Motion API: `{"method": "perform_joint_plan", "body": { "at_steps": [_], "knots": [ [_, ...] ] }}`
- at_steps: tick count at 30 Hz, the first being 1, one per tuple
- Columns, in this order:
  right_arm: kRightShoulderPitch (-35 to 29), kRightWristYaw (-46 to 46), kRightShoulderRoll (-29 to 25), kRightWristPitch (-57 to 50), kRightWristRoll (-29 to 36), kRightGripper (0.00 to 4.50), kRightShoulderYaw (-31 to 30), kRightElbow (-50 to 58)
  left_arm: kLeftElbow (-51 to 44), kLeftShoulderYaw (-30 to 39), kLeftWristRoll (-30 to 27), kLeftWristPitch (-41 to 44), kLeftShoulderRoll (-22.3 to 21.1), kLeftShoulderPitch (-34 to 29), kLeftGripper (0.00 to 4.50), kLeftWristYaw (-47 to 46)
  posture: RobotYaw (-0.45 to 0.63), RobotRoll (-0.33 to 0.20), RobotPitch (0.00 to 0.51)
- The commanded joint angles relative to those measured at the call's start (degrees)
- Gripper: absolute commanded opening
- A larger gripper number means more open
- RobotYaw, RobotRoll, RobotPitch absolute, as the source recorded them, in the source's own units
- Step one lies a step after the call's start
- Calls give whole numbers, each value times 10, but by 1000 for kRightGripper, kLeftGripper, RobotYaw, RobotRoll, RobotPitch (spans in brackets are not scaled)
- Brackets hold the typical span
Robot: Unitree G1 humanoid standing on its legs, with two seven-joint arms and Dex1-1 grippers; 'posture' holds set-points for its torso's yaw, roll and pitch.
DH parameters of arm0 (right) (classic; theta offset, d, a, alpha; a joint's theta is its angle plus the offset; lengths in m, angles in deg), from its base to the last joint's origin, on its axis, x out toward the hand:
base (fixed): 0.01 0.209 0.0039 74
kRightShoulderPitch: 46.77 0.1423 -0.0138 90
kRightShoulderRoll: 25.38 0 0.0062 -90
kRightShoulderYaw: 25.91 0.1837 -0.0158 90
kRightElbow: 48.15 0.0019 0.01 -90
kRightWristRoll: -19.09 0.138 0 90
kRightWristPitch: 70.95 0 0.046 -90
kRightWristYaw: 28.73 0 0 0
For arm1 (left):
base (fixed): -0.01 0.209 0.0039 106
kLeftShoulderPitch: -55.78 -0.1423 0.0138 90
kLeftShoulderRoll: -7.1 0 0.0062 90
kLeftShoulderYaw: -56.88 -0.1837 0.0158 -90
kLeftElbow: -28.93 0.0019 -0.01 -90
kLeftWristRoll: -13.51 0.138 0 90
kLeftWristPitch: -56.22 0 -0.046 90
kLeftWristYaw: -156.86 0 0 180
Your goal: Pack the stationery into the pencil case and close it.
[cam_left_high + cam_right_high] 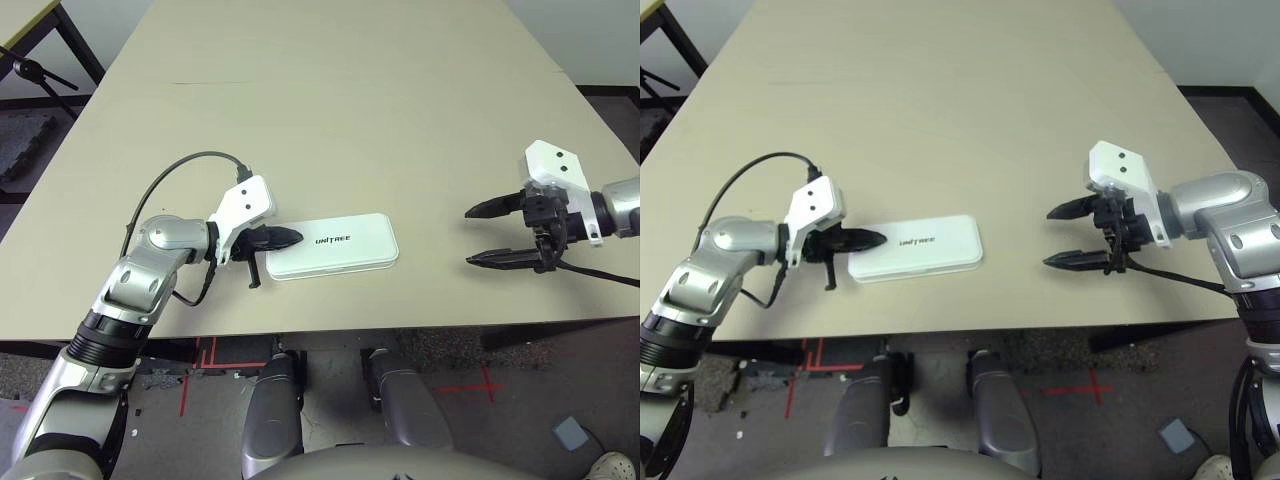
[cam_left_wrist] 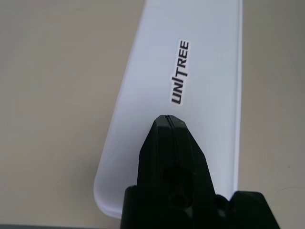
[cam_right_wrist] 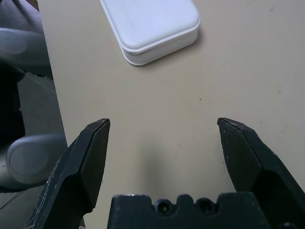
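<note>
The white pencil case point(image 1: 335, 243) lies closed on the table near its front edge, its lid with dark UNITREE lettering point(image 2: 181, 71) facing up. My left gripper point(image 1: 292, 238) is shut with nothing held, its tips over the case's left end and resting on or just above the lid. My right gripper point(image 1: 482, 235) hangs open and empty over bare table, well to the right of the case, fingers pointing toward it. In the right wrist view the case point(image 3: 152, 26) lies ahead of the open fingers. The stationery is out of view.
The beige table point(image 1: 350, 110) stretches far behind the case. A black cable point(image 1: 165, 185) loops over my left forearm. Dark floor lies past the table's edges, with a black stand point(image 1: 35, 75) at the far left.
</note>
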State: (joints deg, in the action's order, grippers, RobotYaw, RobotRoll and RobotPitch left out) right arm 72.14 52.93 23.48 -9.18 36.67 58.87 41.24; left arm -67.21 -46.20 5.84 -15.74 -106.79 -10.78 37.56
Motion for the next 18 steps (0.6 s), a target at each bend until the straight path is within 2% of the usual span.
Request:
{"method": "perform_joint_plan", "body": {
  "at_steps": [1,4,8,11,14,18],
  "knots": [
    [0,-4,2,5,-6,4500,-7,-2,41,-53,48,-8,-7,-12,27,10,-112,0,186],
    [-2,-9,3,5,-5,4500,-8,1,54,-60,54,-24,-4,-13,27,13,-118,0,185],
    [-4,-34,16,10,-3,4500,1,0,67,-7,5,-50,38,-9,27,-8,-130,0,188],
    [-1,-90,72,41,15,4500,38,-21,76,77,-48,-49,75,-5,552,-57,-131,0,190],
    [-4,-140,121,49,25,4500,65,-30,88,123,-72,-53,80,-5,1613,-75,-127,0,195],
    [6,-288,220,98,14,4500,123,-88,114,219,-106,-54,95,8,3269,-156,-108,0,205]
  ]
}}
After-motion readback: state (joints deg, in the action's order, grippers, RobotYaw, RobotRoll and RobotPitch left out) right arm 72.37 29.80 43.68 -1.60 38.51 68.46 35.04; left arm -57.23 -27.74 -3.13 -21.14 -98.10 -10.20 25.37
